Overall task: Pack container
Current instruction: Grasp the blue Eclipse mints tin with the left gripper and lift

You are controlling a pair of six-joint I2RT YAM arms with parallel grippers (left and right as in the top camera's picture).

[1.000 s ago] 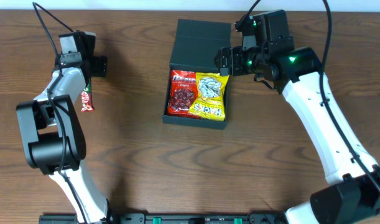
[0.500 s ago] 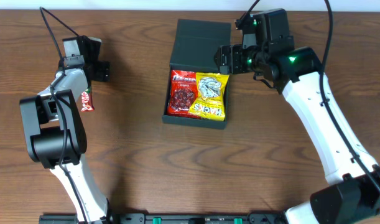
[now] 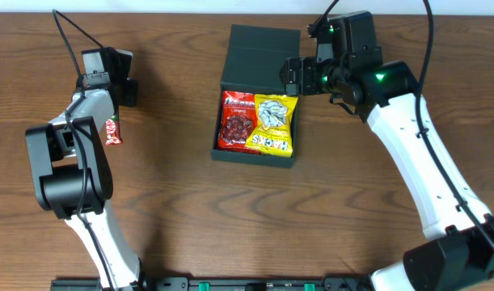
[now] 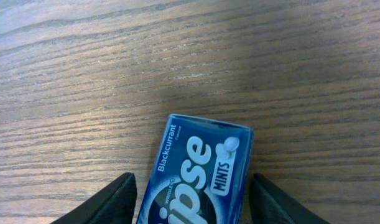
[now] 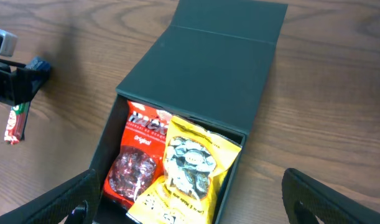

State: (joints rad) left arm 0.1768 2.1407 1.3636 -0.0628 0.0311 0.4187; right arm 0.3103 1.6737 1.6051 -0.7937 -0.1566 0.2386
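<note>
The container (image 3: 227,85) is a dark open box in the middle of the table, with its flap lid (image 3: 261,50) laid back. It holds a red packet (image 3: 238,121) and a yellow packet (image 3: 273,124), both also in the right wrist view (image 5: 135,167) (image 5: 188,165). My right gripper (image 3: 295,78) is open and empty above the box's far right corner; in its wrist view (image 5: 191,172) the jaws stand wide over the packets. My left gripper (image 3: 127,87) is open at the far left. In its wrist view (image 4: 193,177) the jaws straddle a blue Eclipse mints tin (image 4: 199,171) lying on the table.
A red candy bar (image 3: 111,131) lies on the wood just in front of the left gripper, and also shows in the right wrist view (image 5: 15,121). The table's far edge runs just behind the lid.
The left arm shifted slightly toward the near side and right a second ago and has held still since. The right arm has barely moved.
</note>
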